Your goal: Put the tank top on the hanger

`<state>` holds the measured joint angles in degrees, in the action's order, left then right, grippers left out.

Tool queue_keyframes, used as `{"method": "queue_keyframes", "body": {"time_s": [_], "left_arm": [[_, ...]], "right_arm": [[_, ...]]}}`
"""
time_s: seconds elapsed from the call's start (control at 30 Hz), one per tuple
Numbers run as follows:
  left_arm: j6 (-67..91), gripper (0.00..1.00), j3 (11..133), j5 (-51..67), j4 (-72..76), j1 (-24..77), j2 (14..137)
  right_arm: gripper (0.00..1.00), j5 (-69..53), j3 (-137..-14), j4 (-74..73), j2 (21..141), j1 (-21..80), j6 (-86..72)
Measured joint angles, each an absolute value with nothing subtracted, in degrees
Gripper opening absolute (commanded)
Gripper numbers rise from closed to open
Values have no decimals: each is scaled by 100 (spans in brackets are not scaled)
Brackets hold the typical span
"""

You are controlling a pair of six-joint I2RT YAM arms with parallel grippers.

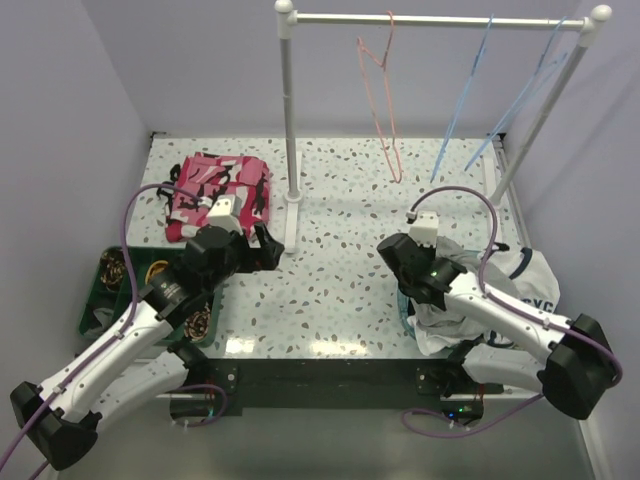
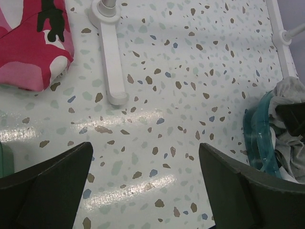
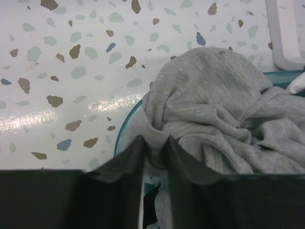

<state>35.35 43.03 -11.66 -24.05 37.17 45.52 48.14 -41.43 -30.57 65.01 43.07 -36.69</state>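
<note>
The grey tank top [image 3: 214, 105] lies bunched in a teal basket [image 3: 123, 130] at the right of the table, and it also shows in the top view [image 1: 443, 312] and at the right edge of the left wrist view [image 2: 289, 90]. My right gripper [image 3: 155, 150] is shut on a fold of the tank top at the basket's rim; in the top view the right gripper [image 1: 418, 292] is over the basket. The pink hanger [image 1: 380, 92] hangs on the rack rail at the back. My left gripper [image 2: 147, 186] is open and empty above the bare table; in the top view the left gripper [image 1: 268, 250] is near the rack's left foot.
The white rack post [image 1: 290, 130] stands mid-table, and its foot [image 2: 112, 62] lies ahead of my left gripper. A pink-and-black camouflage cloth [image 1: 220, 192] lies back left. Two light-blue hangers [image 1: 468, 95] hang on the rail. A white lettered garment [image 1: 528, 285] drapes at the right. A green tray [image 1: 108, 290] sits at the left.
</note>
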Motion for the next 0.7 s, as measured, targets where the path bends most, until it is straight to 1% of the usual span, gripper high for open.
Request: {"method": "queue_keyframes", "body": {"time_s": [0.03, 0.07, 0.23, 0.43, 0.57, 0.7], "left_arm": [[3538, 98, 4303, -1153, -2408, 3717, 4547], [3535, 97, 4298, -1129, -2403, 3717, 4541], [3483, 96, 4095, -727, -2134, 3717, 4366], [3470, 95, 3802, 69, -1391, 3717, 4456], [3538, 94, 3614, 563, -642, 3795, 4788], [3599, 93, 3575, 731, 183, 4322, 5417]], "right_arm": [[1, 4829, -4143, -3083, 6442, 4307, -3680], [0, 4834, -4145, -3127, 6348, 4307, -3684], [0, 4698, -4340, -3581, 5428, 4300, -3688], [0, 4169, -5242, -4003, 4552, 4296, -3597], [0, 3830, -6114, -4154, 4558, 4296, -3481], [0, 3662, -6834, -4145, 4775, 4296, -3350]]}}
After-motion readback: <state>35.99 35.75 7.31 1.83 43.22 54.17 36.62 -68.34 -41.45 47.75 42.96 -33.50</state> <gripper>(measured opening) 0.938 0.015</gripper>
